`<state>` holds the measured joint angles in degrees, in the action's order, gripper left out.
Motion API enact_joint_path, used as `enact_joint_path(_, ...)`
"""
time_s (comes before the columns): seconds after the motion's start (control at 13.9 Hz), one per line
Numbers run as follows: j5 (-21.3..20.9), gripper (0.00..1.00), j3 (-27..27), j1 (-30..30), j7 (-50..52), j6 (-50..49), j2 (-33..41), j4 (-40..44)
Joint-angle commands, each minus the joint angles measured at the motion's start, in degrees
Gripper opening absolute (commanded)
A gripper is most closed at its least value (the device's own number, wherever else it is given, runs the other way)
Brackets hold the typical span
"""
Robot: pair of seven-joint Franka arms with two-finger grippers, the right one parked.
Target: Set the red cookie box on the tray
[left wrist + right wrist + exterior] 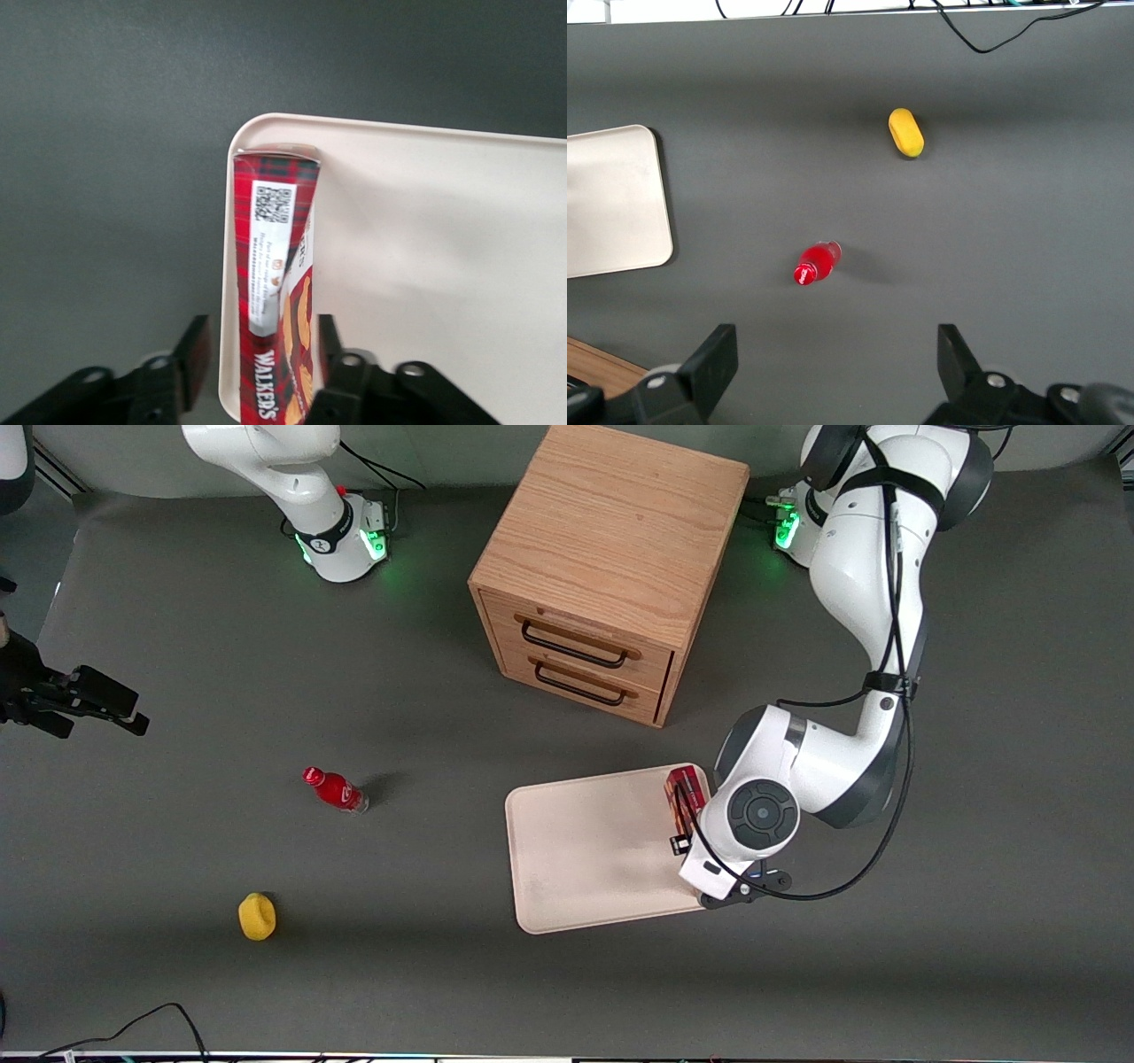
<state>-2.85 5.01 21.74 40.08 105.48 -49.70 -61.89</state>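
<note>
The red cookie box is dark red tartan with a white label patch and white lettering. It lies on the cream tray along the tray's rim toward the working arm's end. One end of it sits in a rounded corner. My left gripper is open and straddles the box, with a gap showing between one finger and the box. In the front view the box shows on the tray, partly hidden by the arm's wrist, with the gripper just above it.
A wooden two-drawer cabinet stands farther from the front camera than the tray. A small red bottle and a yellow object lie on the dark table toward the parked arm's end.
</note>
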Motion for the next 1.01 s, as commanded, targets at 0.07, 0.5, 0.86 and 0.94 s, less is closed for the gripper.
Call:
enact_joint_path(0.07, -0.7, 1.00, -0.6, 0.3, 1.1, -3.0, 1.7, 1.1)
enact_joint_path(0.5, 1.3, 1.00, -0.3, -8.3, -11.7, -15.3, 19.9, -9.9)
enact_joint_path(0.86, 0.7, 1.00, -0.8, -16.1, -28.9, -15.6, 33.5, -23.2)
enact_joint_path(0.94, 0.7, 1.00, -0.8, -18.5, -31.9, -14.9, 36.5, -26.0)
